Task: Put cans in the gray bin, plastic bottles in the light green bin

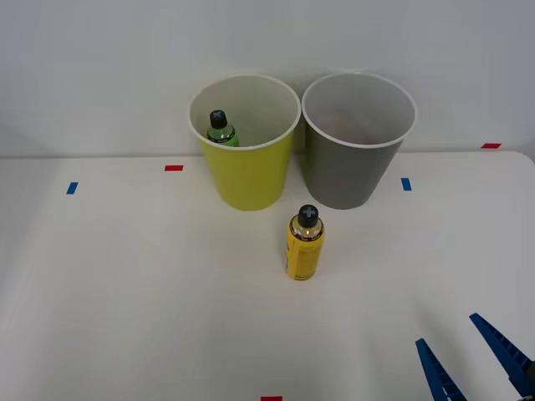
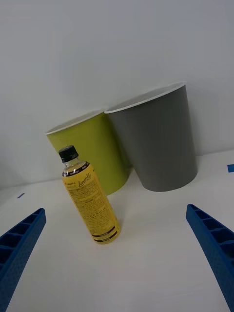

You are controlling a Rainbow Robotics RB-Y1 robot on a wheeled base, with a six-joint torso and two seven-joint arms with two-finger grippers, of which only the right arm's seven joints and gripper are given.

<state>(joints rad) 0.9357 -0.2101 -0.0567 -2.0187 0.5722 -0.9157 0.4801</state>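
A small green plastic bottle point(image 1: 221, 129) with a black cap stands inside the light green bin point(image 1: 251, 177), against its left wall. The gray bin point(image 1: 347, 177) stands touching it on the right; its bottom is hidden. In front of the two bins, a yellow-labelled bottle point(image 1: 304, 247) with a black cross-marked cap stands upright on the table; I cannot tell whether it is plastic or metal. My right gripper point(image 1: 447, 330) is open and holds nothing, raised over the table's near right. In the wrist view the yellow bottle point(image 2: 90, 202) stands ahead of the gripper point(image 2: 116, 209), before the light green bin point(image 2: 100, 146) and gray bin point(image 2: 158, 141).
The white table point(image 1: 125, 284) carries small blue tape marks point(image 1: 72, 188) and red tape marks point(image 1: 174, 168) near the bins and front edge. A white wall rises right behind the bins.
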